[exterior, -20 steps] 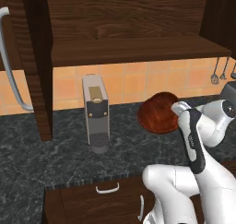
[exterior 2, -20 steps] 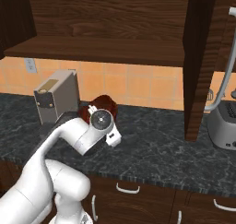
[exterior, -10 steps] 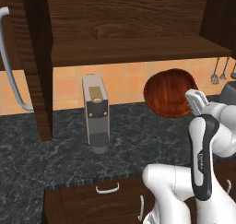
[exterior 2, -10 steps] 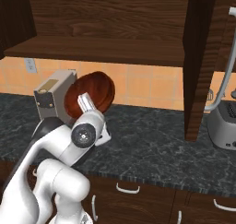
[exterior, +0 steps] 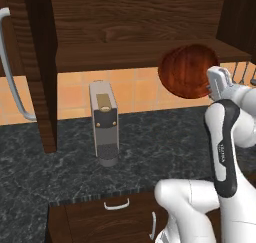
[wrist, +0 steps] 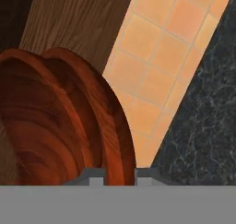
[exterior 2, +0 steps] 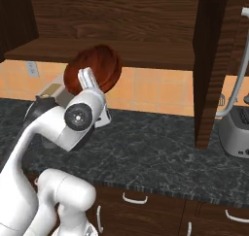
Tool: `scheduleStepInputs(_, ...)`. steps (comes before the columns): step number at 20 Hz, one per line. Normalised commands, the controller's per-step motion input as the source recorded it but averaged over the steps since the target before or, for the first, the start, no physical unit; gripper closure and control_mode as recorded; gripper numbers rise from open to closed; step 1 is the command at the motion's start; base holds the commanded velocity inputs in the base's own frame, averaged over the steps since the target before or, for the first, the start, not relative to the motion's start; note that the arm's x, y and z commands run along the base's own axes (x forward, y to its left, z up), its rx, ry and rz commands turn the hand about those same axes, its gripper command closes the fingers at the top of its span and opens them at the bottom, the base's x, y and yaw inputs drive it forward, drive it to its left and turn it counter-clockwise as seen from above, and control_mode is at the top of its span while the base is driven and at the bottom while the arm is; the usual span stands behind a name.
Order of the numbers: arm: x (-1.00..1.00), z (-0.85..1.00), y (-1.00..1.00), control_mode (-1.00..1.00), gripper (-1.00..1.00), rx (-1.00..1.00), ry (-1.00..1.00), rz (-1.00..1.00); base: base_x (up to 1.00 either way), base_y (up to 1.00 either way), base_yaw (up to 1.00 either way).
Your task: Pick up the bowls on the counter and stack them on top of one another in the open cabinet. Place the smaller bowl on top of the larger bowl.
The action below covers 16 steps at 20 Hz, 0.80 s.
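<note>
Dark brown wood-grain open cabinet (exterior: 135,32) across the top, thick plank shelf at mid-height, long curved silver door handle (exterior: 12,72) at far left. Below it, dark marbled counter (exterior: 60,172) with white veining, over brown drawers with silver pulls. Orange tiled backsplash (exterior: 135,89) between counter and shelf. Glossy reddish-brown larger bowl (exterior: 187,71) up in the air, tipped on edge, wood-grain inside facing the left base camera, level with the shelf's front edge and in front of the tiles. Gripper (wrist: 119,176) clamped on the bowl's rim, one dark tip on each side of the wall in the hand view. Grey upright appliance (exterior: 104,122) standing on the counter left of the bowl. Silver toaster (exterior 2: 234,130) on the counter at far right.
</note>
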Motion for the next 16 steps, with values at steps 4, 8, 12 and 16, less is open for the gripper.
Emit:
scheduleStepInputs(4,0.94,1.0,0.07,-1.0,1.0,0.12,0.08,-0.08,0.0,0.0,0.0)
scheduleStepInputs(8,1.0,0.68,0.18,-1.0,1.0,0.14,0.15,-0.09,0.0,0.0,0.0)
scheduleStepInputs(12,1.0,0.01,0.23,-1.0,1.0,0.01,0.11,-0.09,0.0,0.0,0.0)
scheduleStepInputs(16,1.0,-0.13,0.28,-1.0,1.0,0.0,0.02,-0.09,0.0,0.0,0.0)
